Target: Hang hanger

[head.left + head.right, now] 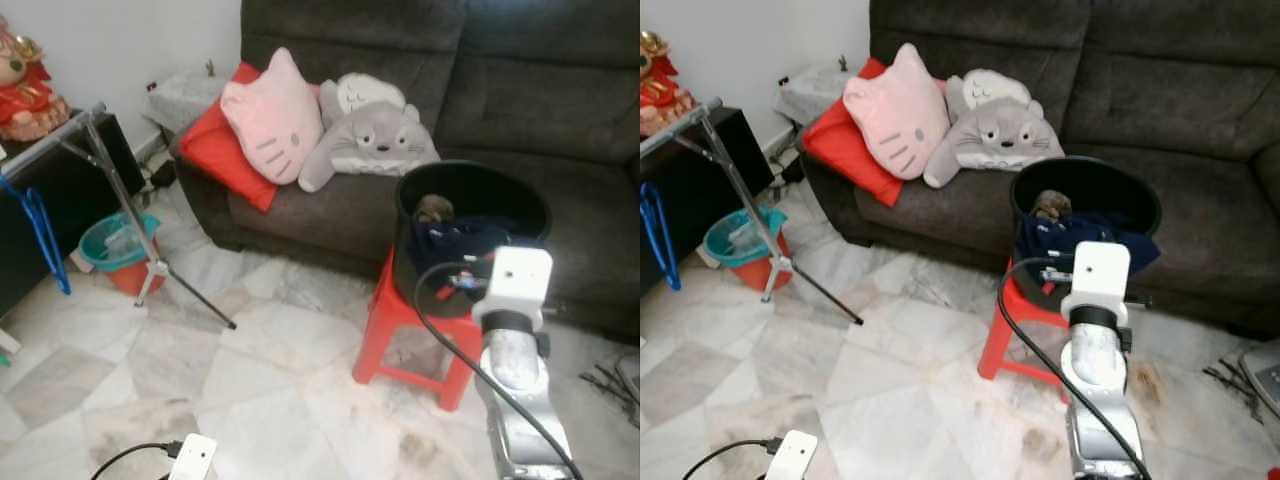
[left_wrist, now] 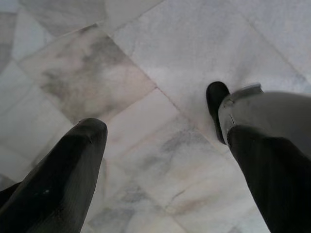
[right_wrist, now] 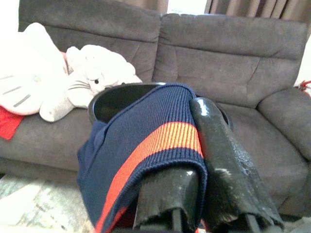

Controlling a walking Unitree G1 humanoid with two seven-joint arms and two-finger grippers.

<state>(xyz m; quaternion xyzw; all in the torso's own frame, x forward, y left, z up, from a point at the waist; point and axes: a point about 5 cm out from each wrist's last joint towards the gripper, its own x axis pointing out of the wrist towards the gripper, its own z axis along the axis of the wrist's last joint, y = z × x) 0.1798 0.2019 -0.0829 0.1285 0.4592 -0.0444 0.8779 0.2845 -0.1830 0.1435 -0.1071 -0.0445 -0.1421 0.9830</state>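
Right gripper [image 3: 204, 160] pinched shut on a blue sweater [image 3: 141, 145] with an orange stripe, just over the black bucket [image 1: 470, 190] on the red stool [image 1: 400, 340], left gripper [image 2: 160, 160] hung open above the marble floor [image 2: 146, 58], blue hanger [image 1: 40, 235] far off, hung on the metal rack [image 1: 110, 180]

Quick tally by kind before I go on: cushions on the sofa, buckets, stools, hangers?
Cushions: 4, red, pink cat, grey plush, white one behind it
Buckets: 2, black, teal
Stools: 1, red
Hangers: 1, blue
Total: 8
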